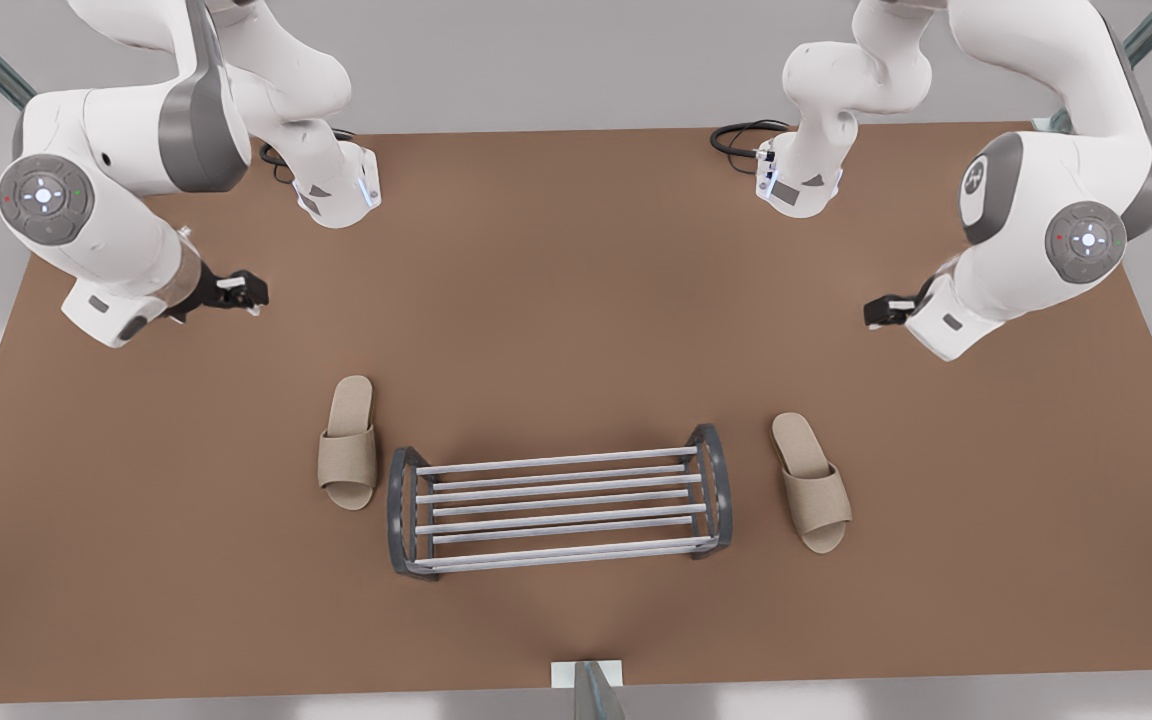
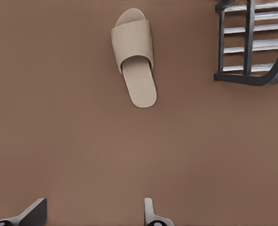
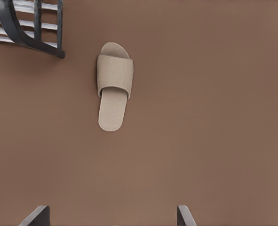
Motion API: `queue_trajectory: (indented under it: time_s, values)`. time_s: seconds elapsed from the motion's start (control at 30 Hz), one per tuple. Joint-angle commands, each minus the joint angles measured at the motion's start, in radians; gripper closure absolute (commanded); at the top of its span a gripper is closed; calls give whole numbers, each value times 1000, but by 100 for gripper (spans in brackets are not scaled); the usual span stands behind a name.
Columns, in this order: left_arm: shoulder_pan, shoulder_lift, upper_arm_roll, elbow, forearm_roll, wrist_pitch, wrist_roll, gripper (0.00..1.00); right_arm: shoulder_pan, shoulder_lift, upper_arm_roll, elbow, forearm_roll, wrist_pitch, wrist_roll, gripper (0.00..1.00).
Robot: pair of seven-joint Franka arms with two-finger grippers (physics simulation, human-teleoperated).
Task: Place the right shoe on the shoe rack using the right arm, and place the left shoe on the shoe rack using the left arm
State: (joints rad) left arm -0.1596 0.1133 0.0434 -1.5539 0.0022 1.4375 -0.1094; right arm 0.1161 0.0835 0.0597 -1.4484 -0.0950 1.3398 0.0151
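Between 2 beige slippers | shoe rack (image 1: pixel 561 497), grey bars | left gripper (image 2: pixel 94 212), right gripper (image 3: pixel 113 214) apart

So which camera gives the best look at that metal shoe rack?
The front view: the whole shoe rack shows, all bars and both dark end frames. The left and right wrist views each catch one end frame with short stretches of bars.

Two beige slippers (image 1: pixel 347 445) (image 1: pixel 812 482), pale-grey-barred dark-framed shoe rack (image 1: pixel 556 497), brown table (image 1: pixel 576 300), white arms (image 1: pixel 106 200).
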Motion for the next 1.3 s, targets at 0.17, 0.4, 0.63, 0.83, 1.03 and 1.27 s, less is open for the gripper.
queue_trajectory:
  time_s: [0.17, 0.4, 0.63, 0.83, 1.03, 1.27]
  values:
    - [98, 60, 3, -8, -239, 107, -35, 0, -33, -70, -4, -430, -15, 522, -24, 0]
    - [38, 32, -17, -804, -1070, 1444, 968, 0, -118, -1, -8, -748, -12, 1138, -11, 0]
    - [74, 63, -13, -816, -2159, 1316, 1815, 0, -110, 117, -3, -773, 106, 1317, -3, 0]
    - [80, 146, 4, -816, -2809, 1160, 2096, 0, -112, 145, -3, -820, 120, 1391, -6, 0]
    - [48, 235, -25, -713, -3047, 1137, 2025, 0, -104, 209, 3, -803, 138, 1392, -4, 0]
    - [9, 316, -26, -652, -3069, 1137, 1967, 0, -105, 252, 3, -814, 139, 1426, -6, 0]
